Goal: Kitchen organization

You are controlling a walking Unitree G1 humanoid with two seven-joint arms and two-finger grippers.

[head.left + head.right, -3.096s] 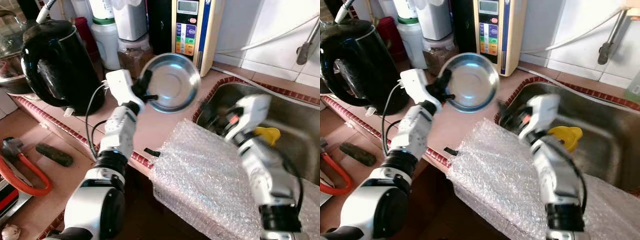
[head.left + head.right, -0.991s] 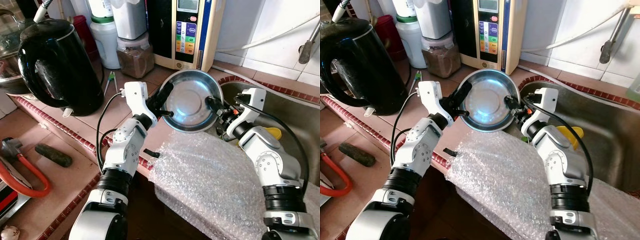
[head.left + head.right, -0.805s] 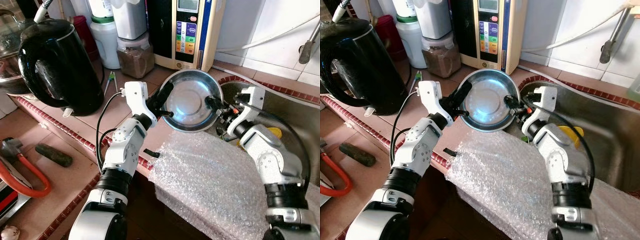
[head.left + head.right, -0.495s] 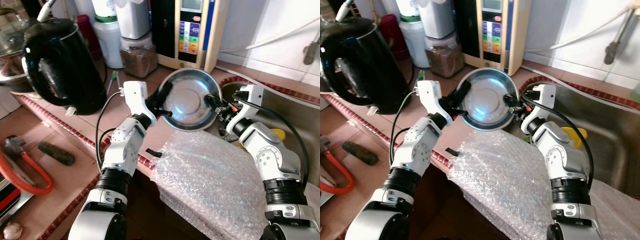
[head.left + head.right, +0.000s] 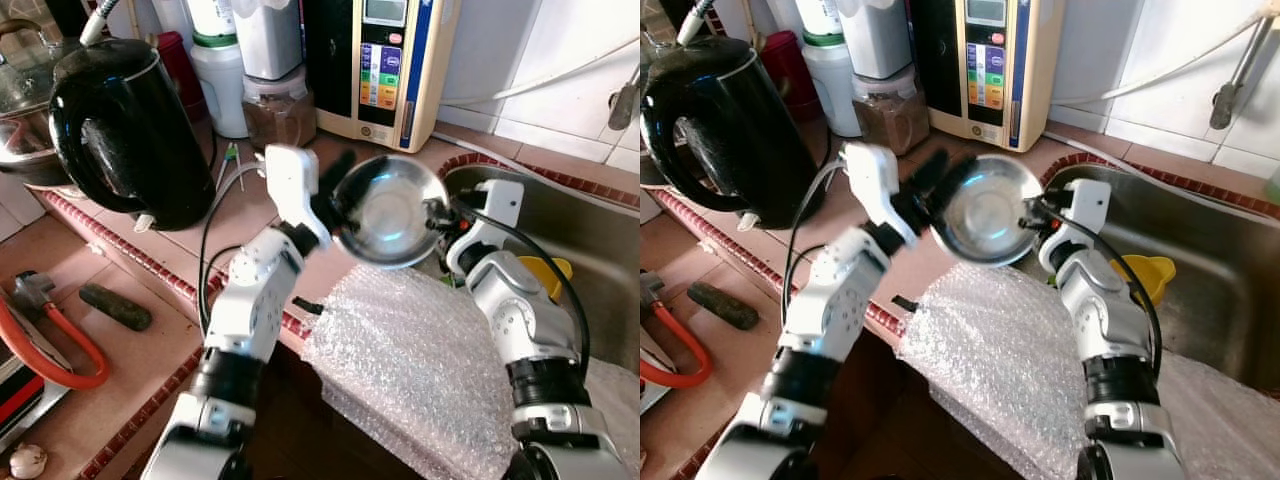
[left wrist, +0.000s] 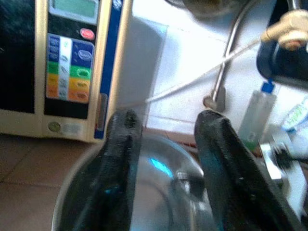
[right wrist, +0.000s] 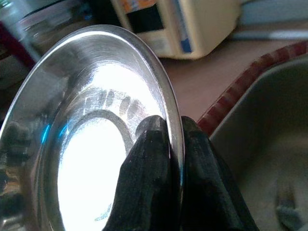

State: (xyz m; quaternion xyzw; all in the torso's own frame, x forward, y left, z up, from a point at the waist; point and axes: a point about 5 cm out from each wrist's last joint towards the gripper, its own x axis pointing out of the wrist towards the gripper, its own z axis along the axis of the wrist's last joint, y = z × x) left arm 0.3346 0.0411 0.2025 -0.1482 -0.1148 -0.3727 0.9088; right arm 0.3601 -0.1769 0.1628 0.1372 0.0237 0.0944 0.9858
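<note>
Handing off the steel bowl (image 5: 392, 208) mid-air, above the counter (image 5: 250, 215) edge between the water purifier (image 5: 385, 55) and the sink (image 5: 590, 235). My right fingers (image 7: 151, 144) are pinched on the bowl's rim, one inside, one outside; the right wrist view shows the rim edge running straight between them. My left fingers (image 6: 122, 144) are spread in front of the bowl's inside without clamping it, so the bowl's weight looks to be on the right gripper (image 5: 436, 212) alone.

How I'd do this well:
- Keep the right pinch firm. It's thin polished steel held by one edge, so it will want to pivot or slip.
- Pull the left gripper (image 5: 335, 195) straight back from the bowl, no sideways drag, or I'll lever the bowl out of the right grip.
- Clear the left arm toward the kettle (image 5: 125, 125) side slowly; the kettle and its cord sit near.
- Then swing the bowl slowly, tilted as it is now, wherever it's going. My guess is the sink, just beside the right arm.
- Watch the bubble wrap (image 5: 410, 360) draped over the counter edge below; it's soft and uneven, a bad place to set anything down.

Risk: a dropped bowl clatters onto the counter or into the sink.
</note>
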